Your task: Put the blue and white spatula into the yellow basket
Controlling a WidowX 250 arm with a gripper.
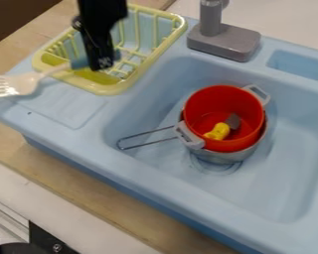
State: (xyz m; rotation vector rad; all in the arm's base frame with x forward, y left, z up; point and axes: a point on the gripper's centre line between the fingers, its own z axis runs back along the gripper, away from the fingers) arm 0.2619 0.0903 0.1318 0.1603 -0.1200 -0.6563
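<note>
- Spatula (30,82): held by its blue handle, near the end; the white slotted head reaches out past the basket to the view's left edge.
- Gripper (102,60): pointing down over the basket, fingers closed on the handle, with no more opening than its thickness.
- Basket (109,90): yellow, open-topped, with ribbed sides and a slatted floor; set on the upper left corner of the sink unit. The handle lies above its left part.
- Sink (158,181): light blue, let into a wooden counter (12,136).
- Pot (218,99): red, with two grey grips, nested in a metal pan (221,158) inside the sink; the pan's wire handle points left.
- Yellow piece (218,131): inside the pot, beside a grey piece (233,121).
- Faucet (224,40): grey, on the sink's back ledge, right of the basket.
</note>
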